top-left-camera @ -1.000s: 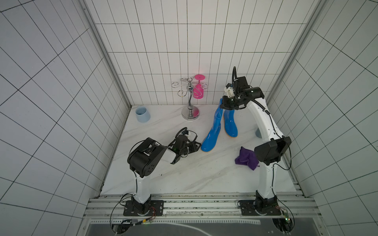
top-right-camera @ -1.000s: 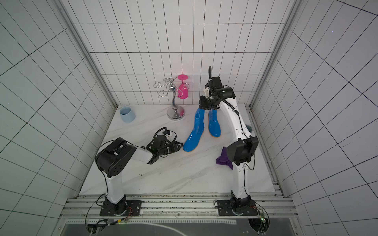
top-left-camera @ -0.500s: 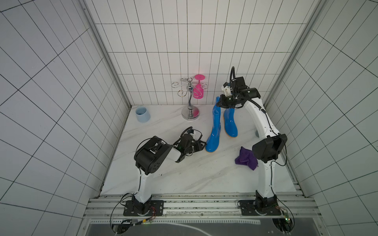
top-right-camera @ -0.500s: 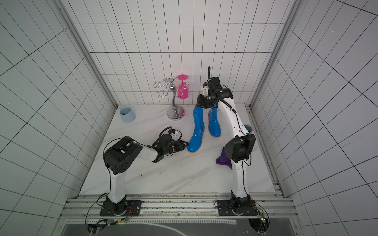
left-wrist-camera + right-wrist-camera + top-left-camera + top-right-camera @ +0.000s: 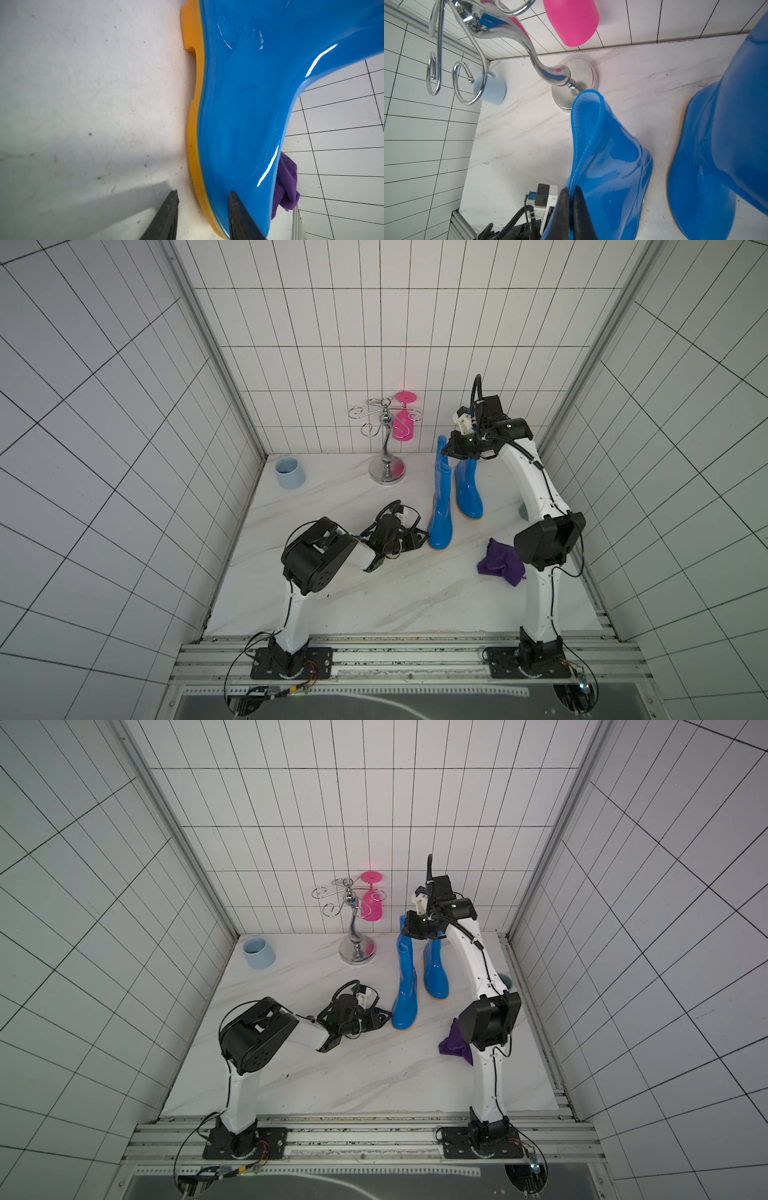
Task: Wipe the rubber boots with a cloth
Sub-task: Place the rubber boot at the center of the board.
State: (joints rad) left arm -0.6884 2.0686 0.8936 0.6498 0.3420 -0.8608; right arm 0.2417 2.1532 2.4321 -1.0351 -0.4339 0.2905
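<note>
**right arm pinches a boot top, left arm waits low at the toe**

white tiled walls [image 5: 332, 344] close in a white marble tabletop [image 5: 353, 593] on three sides. far back stands a chrome cup stand [image 5: 386, 456] with a pink goblet [image 5: 403, 425] hanging upside down from it. a pale blue mug [image 5: 289, 473] sits in the far left corner.

the two boots stand toward the far right, soles down and toes pointing near. the left rubber boot [image 5: 440, 506] is slightly nearer, and the right rubber boot [image 5: 468, 493] is just beside it.

the right gripper [image 5: 571, 190] reaches down from above. its jaws are squeezed together on the top rim of the left rubber boot, flattening the rim there.

the left gripper [image 5: 202, 192] lies low over the table, right at that boot's toe. its jaws stand parted with the orange sole edge showing between them, and from here i cannot tell whether either finger touches the boot.

the purple cloth [image 5: 500, 564] lies crumpled on the marble at the near right. it is well apart from both grippers and partly hidden behind the right arm's elbow.
</note>
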